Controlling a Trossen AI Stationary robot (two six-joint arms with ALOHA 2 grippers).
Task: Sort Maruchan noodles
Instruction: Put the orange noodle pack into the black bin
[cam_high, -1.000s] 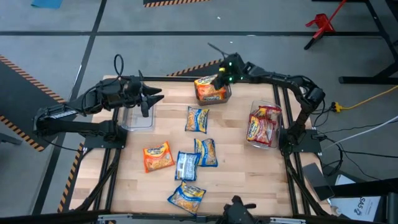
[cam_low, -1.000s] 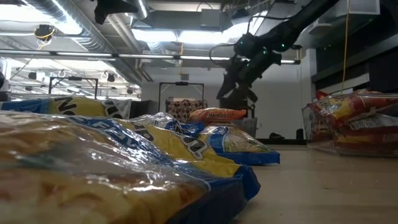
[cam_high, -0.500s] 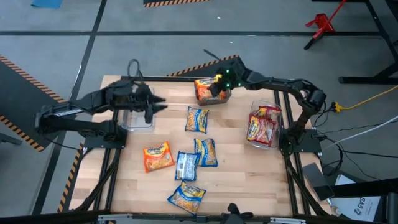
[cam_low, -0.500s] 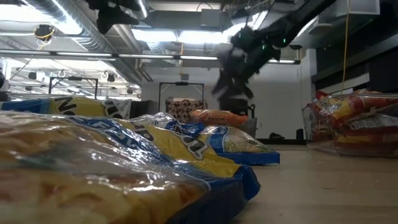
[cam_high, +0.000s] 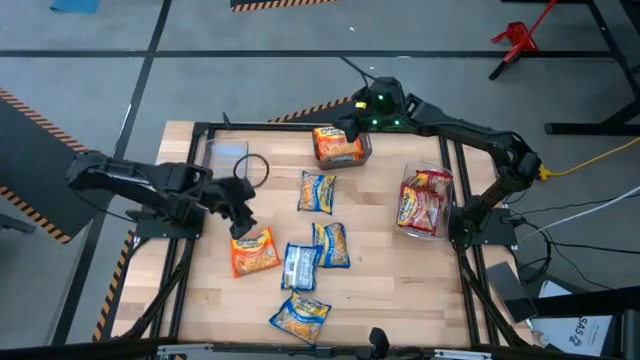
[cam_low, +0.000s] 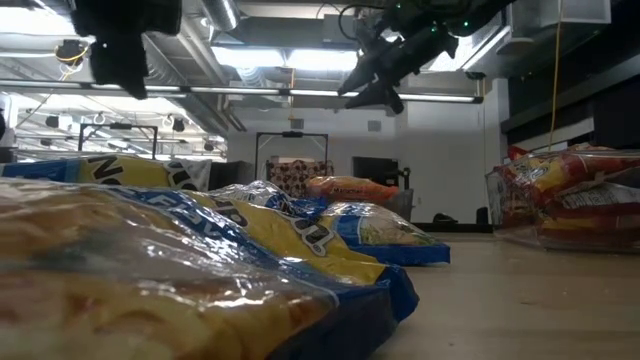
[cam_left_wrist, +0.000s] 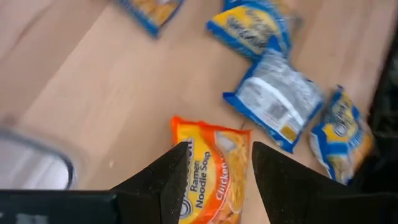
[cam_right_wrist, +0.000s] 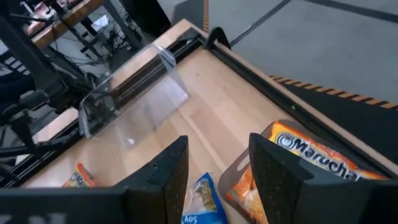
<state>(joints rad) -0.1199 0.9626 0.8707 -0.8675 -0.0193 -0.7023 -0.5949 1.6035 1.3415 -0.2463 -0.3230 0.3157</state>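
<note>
Your loose orange packet (cam_high: 254, 250) lies toward the left edge of the surface (cam_high: 400, 290), label up; the left wrist view reads "Ramen Noodle Soup" and "Chicken" on it. The left gripper (cam_high: 240, 222) hangs just above it with fingers spread and nothing between them, probably lined up to take it. Blue-and-yellow packets (cam_high: 318, 192) are scattered through the middle and toward the near edge. A clear bin (cam_high: 341, 145) at the far edge holds an orange packet reading "Maruchan"; a red bin (cam_high: 424, 202) sits by the right edge, an empty clear bin (cam_high: 226, 156) toward the far left corner. The right gripper (cam_high: 355, 120) hovers over the "Maruchan" bin, fingers apart, empty.
</note>
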